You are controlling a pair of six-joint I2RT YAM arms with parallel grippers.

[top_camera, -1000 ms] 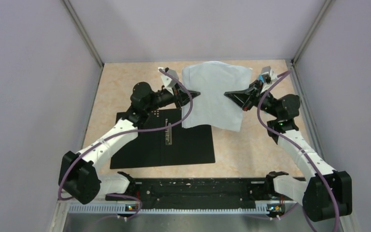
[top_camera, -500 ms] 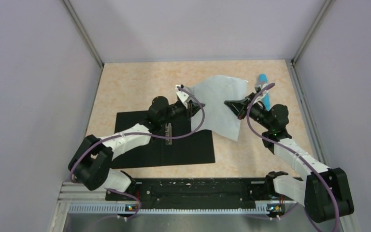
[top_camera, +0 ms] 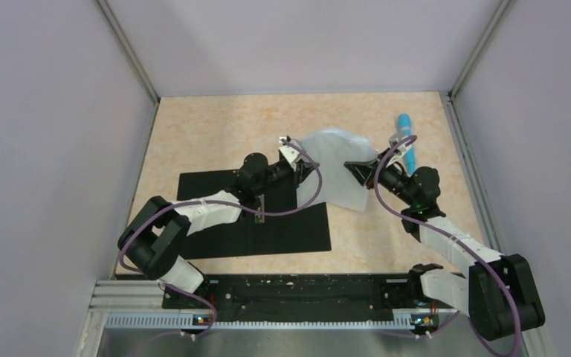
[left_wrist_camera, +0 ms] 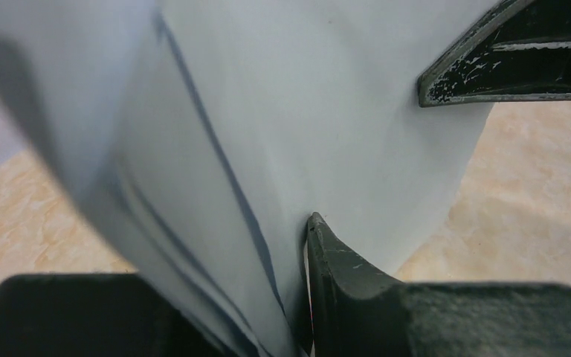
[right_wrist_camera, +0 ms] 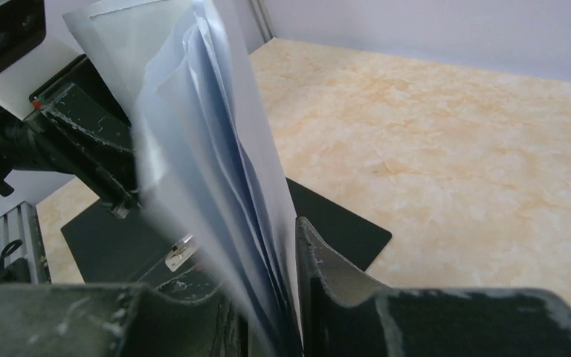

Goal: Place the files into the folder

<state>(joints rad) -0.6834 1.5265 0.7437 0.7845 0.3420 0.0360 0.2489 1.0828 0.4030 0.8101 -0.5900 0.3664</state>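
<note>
Left pincer (top_camera: 298,165) and right pincer (top_camera: 348,164) both pinch the papers (top_camera: 334,152) aloft; next they need lowering onto the open folder (top_camera: 290,234).

In the left wrist view the files (left_wrist_camera: 327,111) blur at the left and run off the top edge. In both wrist views the bottom edge cuts off where the jaws meet them. From above, the left arm (top_camera: 208,212) hides part of the folder (top_camera: 290,230).

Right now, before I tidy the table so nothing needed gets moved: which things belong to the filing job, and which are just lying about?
Job: files, pinched by left gripper and right gripper; folder, lying open.
Lying about: blue pen.
</note>
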